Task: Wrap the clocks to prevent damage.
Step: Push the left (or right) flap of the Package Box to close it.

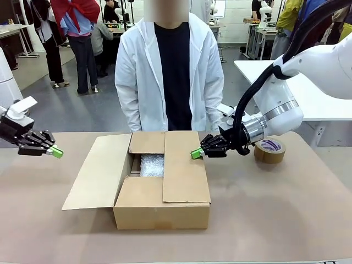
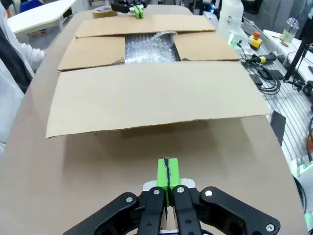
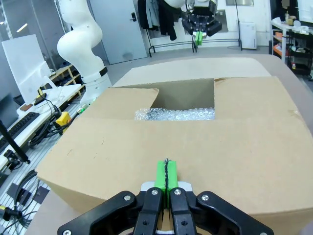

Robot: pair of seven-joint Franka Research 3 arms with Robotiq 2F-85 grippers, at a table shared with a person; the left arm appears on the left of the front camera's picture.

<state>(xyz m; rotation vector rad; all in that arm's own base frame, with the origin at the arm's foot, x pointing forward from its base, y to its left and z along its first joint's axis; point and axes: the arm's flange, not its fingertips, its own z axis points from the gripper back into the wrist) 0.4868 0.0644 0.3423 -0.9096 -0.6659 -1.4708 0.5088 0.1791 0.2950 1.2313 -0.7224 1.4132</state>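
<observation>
The clocks show as one bundle of whitish bubble wrap (image 1: 152, 165) lying inside the brown cardboard box (image 1: 165, 209), seen through the gap between its flaps; the bundle (image 2: 149, 47) also shows in the left wrist view and again (image 3: 177, 114) in the right wrist view. No clock face is visible. My left gripper (image 1: 56, 152) hovers shut and empty left of the box, apart from the outspread left flap (image 1: 99, 171). My right gripper (image 1: 196, 153) is shut and empty, its green tips at the edge of the right flap (image 1: 184, 168), over which it looks (image 3: 166, 175).
A roll of brown tape (image 1: 270, 149) sits on the table right of the box, behind my right arm. A person in a white coat (image 1: 168, 71) stands at the far edge, behind the box. The front of the brown table (image 1: 275, 220) is bare.
</observation>
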